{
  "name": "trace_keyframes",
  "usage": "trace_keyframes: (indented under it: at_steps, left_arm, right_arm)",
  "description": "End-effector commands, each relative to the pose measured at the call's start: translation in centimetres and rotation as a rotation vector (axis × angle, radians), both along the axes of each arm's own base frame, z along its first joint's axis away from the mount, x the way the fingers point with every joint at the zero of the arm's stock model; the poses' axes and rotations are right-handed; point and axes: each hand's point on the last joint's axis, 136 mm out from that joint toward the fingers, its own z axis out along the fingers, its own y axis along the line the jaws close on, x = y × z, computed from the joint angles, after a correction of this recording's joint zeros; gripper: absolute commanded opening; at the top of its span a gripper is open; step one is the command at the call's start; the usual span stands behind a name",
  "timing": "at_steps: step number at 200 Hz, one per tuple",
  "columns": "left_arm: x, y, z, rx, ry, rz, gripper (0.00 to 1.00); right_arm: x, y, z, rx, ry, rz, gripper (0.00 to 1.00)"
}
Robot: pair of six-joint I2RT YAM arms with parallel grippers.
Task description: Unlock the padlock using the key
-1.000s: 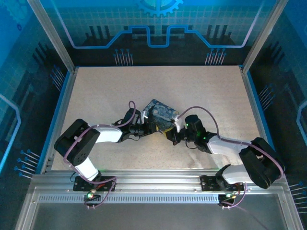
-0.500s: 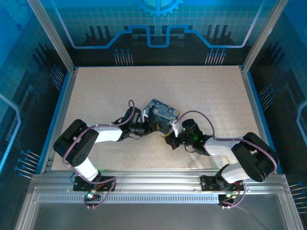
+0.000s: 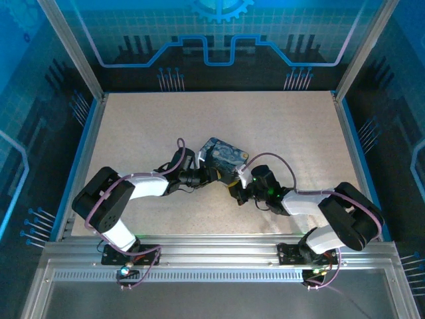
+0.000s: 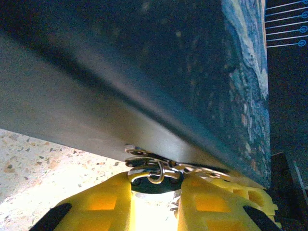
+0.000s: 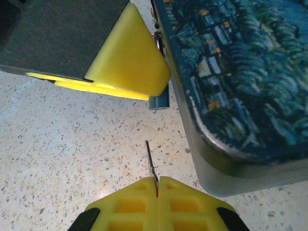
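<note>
The padlock (image 4: 154,185), with its dark body and silvery shackle, sits between the yellow fingers of my left gripper (image 4: 155,188), which is shut on it right under the edge of the blue painted tin (image 4: 202,72). In the right wrist view its bluish bottom end (image 5: 159,102) pokes out below the left gripper's yellow finger (image 5: 130,57). My right gripper (image 5: 157,185) is shut on the key (image 5: 150,161), a thin dark sliver pointing up toward the padlock, a short gap away. From above, both grippers (image 3: 216,175) (image 3: 234,191) meet at the tin's near edge.
The starry-night tin (image 3: 224,157) lies mid-table and crowds both grippers on its near side; in the right wrist view its corner (image 5: 231,159) sits just right of the key. Speckled tabletop (image 3: 146,126) stretches around, bounded by a blue-edged frame (image 3: 83,156).
The right arm has lowered its gripper and the key a little. The left arm has barely moved.
</note>
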Motion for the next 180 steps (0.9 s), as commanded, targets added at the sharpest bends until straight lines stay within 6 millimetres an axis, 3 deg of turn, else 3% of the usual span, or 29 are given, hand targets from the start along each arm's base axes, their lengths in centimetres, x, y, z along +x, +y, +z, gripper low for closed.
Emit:
trace_keyframes:
  at_steps: [1,180]
  left_arm:
    - [0.1,-1.0,2.5,-0.060,-0.037,-0.028,0.23]
    - [-0.1,-0.9,2.6,-0.051,-0.033,-0.025,0.22]
  right_arm:
    - [0.5,0.8,0.8,0.003,-0.061,0.009,0.00]
    - [2.5,1.3,1.6,-0.043,-0.134,-0.030,0.00]
